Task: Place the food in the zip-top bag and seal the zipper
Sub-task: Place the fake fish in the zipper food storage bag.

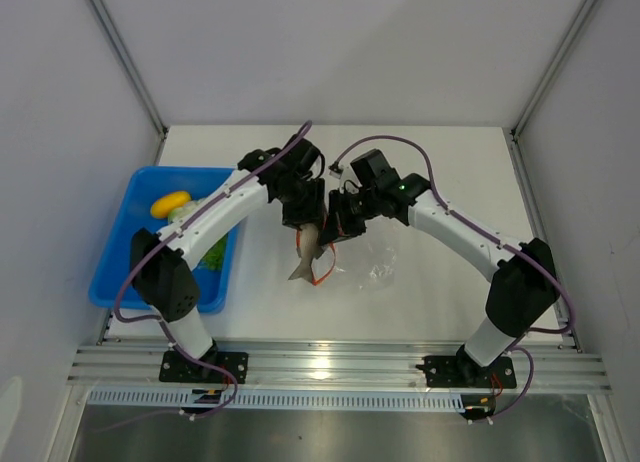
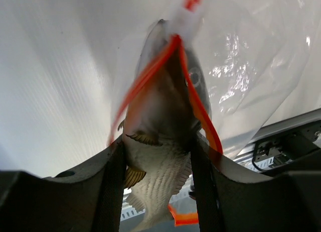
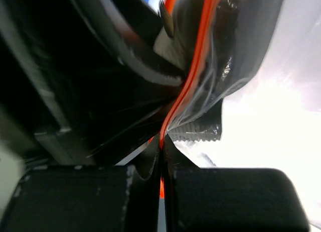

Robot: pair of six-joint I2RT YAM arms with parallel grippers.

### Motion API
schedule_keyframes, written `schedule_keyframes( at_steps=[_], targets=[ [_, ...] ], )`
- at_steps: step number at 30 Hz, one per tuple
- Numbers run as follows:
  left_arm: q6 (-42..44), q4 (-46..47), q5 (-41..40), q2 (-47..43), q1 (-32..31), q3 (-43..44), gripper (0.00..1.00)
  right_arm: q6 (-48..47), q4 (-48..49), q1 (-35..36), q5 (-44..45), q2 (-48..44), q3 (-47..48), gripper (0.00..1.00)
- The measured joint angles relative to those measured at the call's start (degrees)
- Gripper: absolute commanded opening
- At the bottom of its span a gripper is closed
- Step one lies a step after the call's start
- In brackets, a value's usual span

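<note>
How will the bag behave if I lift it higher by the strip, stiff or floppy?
Probably floppy: the bag is thin, crinkled film, hanging crumpled below the right gripper. Its strip bows around the fish, so the mouth likely collapses once unsupported. It looks light, so the fish's weight may drag it down.
</note>
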Motion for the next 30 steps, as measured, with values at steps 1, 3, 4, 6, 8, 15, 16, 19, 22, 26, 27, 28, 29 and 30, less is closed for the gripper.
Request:
schedule_keyframes(
  at_steps=[1, 3, 4, 6, 8, 15, 16, 19, 22, 26, 27, 28, 29, 30],
  targets=[
    [0.07, -0.59, 0.07, 0.66, 0.17, 1.49, 0.01, -0.17, -0.55, 0.28, 0.33, 0.24, 0.28, 0.00],
    [0.42, -2.08, 0.44, 2.43, 0.81, 4.52, 0.01, -0.96, -1.07, 0.74, 1.29, 0.52, 0.68, 0.00],
    [0.46, -2.71, 0.70, 3.13, 1.20, 5.38, 0.01, -1.20, -1.14, 0.92, 1.84, 0.55, 0.70, 0.00],
    [0.44, -3.76, 1.60, 4.17, 2.03, 6.10, 0.09, -1.57, -1.31, 1.25, 2.54, 0.59, 0.70, 0.00],
    [0.44, -4.31, 2.45, 4.85, 2.73, 6.12, 0.19, -1.57, -1.27, 1.51, 2.78, 0.63, 0.70, 0.00],
    [0.44, -4.92, 4.92, 5.68, 3.50, 6.12, 0.61, -1.46, -1.22, 1.57, 2.21, 1.16, 0.70, 0.00],
    [0.39, -4.92, 4.92, 5.68, 3.50, 6.12, 0.65, -1.31, -1.18, 1.36, 1.84, 1.20, 0.70, 0.00],
    [0.52, -4.63, 4.76, 5.64, 3.58, 6.10, 0.77, -0.79, -0.98, 0.39, 0.22, 1.20, 0.70, 0.00],
    [0.48, -4.02, 4.28, 5.29, 3.80, 5.92, 0.87, 0.22, -0.76, -0.87, -1.66, 1.20, 0.70, 0.00],
    [0.46, -3.65, 3.21, 3.08, 3.93, 5.29, 0.88, 1.18, -0.33, -2.36, -3.87, 1.20, 0.59, 0.00],
    [0.46, -3.58, 3.10, 2.32, 3.93, 5.29, 0.88, 1.38, -0.24, -2.54, -4.26, 1.20, 0.59, 0.00],
    [0.46, -3.32, 2.78, 1.31, 3.93, 5.18, 0.88, 1.66, -0.02, -2.67, -4.83, 1.20, 0.57, 0.00],
    [0.48, -2.91, 2.32, 0.20, 3.93, 4.94, 0.88, 1.77, 0.15, -2.78, -5.29, 1.20, 0.57, 0.00],
    [0.50, -2.56, 1.86, -1.03, 3.93, 4.55, 0.88, 1.81, 0.35, -2.86, -5.73, 1.20, 0.48, 0.00]
  ],
)
